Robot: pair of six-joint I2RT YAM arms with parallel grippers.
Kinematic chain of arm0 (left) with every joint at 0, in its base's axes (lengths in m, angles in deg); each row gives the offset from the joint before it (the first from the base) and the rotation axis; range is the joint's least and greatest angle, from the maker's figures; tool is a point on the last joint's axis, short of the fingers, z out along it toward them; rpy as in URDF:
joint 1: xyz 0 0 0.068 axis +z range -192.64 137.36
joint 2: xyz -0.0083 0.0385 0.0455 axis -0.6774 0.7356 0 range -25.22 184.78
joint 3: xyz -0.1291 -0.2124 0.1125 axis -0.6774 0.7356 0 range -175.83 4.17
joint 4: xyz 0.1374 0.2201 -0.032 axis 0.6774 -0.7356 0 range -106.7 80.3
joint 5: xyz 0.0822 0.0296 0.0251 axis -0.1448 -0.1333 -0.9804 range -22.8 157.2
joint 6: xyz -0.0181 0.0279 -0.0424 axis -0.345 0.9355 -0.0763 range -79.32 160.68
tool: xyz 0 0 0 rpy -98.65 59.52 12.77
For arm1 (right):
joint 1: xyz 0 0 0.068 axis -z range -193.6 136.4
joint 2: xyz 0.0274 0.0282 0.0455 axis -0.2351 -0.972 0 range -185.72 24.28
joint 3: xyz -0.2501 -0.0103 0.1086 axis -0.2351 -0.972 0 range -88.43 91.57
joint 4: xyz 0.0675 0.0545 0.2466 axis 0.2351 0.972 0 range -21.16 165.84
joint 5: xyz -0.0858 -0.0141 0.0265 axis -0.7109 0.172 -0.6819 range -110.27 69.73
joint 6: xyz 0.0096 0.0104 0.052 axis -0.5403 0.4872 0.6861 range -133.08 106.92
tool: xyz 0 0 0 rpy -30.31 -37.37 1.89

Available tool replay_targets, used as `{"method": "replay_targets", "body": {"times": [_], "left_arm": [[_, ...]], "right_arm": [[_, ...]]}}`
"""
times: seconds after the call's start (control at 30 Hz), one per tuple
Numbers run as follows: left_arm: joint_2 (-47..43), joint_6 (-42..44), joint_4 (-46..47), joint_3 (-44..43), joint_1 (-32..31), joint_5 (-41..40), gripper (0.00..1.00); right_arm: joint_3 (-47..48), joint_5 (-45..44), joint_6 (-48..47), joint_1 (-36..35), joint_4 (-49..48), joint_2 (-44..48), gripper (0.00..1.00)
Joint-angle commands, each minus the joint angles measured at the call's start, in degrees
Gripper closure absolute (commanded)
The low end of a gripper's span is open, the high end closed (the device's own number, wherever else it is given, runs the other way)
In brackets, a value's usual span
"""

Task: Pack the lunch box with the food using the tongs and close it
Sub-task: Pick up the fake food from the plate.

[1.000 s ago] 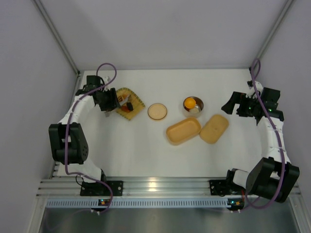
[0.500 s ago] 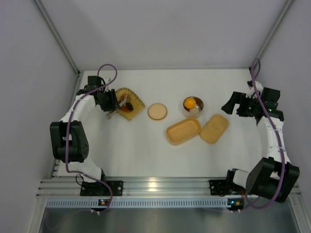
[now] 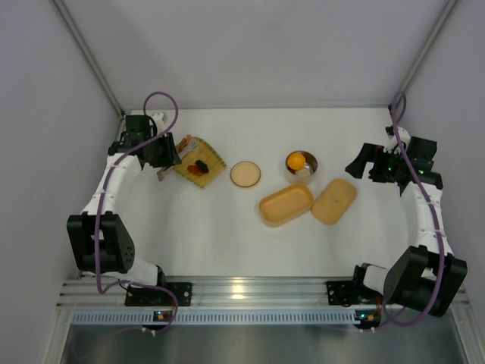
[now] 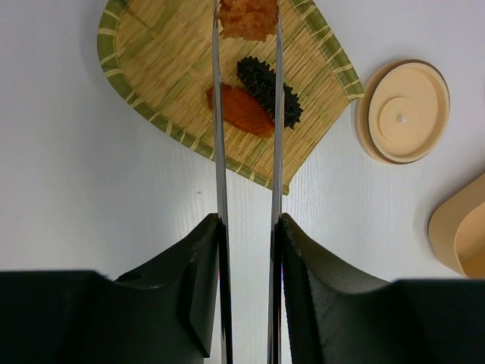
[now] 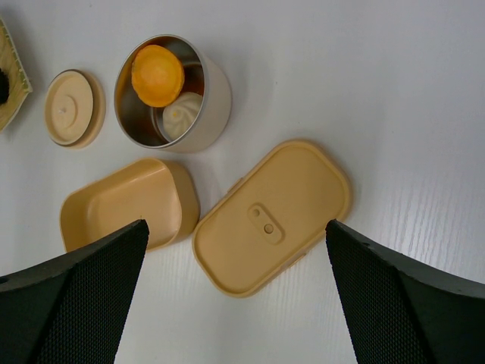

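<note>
My left gripper (image 4: 248,221) (image 3: 161,154) is shut on the slim silver tongs (image 4: 218,152). Their two arms run forward over the woven tray (image 4: 159,68) and pinch an orange-brown piece of food (image 4: 247,18) at the top edge of the left wrist view. A dark spiky piece (image 4: 267,89) and an orange-red piece (image 4: 241,111) lie on the tray beneath. The tan-orange lunch box (image 3: 286,204) (image 5: 125,203) stands open and empty mid-table, its flat lid (image 3: 334,201) (image 5: 273,216) beside it on the right. My right gripper (image 3: 362,165) (image 5: 235,224) hangs open above the lid, holding nothing.
A round steel bowl (image 3: 301,164) (image 5: 170,95) behind the lunch box holds an orange piece and a white one. Its round tan lid (image 3: 245,174) (image 4: 403,111) lies between the tray and the bowl. Grey walls close in the table at the back and sides.
The tongs' arms have closed narrower and now pinch the orange-brown piece. My left gripper has risen with them. The right arm has not moved.
</note>
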Motion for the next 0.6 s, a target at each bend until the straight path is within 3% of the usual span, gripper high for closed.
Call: {"method": "replay_targets", "body": {"times": [0.0,0.2,0.4,0.57], "left_arm": [[-4.1,2.5,0.9,-1.5,-0.1,0.5,0.94],[-5.4,12.6,-4.0,-3.2,-1.0,10.2,0.97],[-9.0,22.0,-9.3,-0.8,-7.3,16.8,1.00],[-11.3,25.7,-12.2,0.3,-16.2,18.1,1.00]], "right_arm": [[1.2,0.9,-0.2,0.9,-1.8,1.1,0.01],[1.5,1.2,-0.1,0.9,-1.8,1.1,0.01],[1.4,1.8,0.3,0.9,-2.0,0.8,0.01],[1.4,1.8,0.5,0.9,-2.0,0.9,0.01]]}}
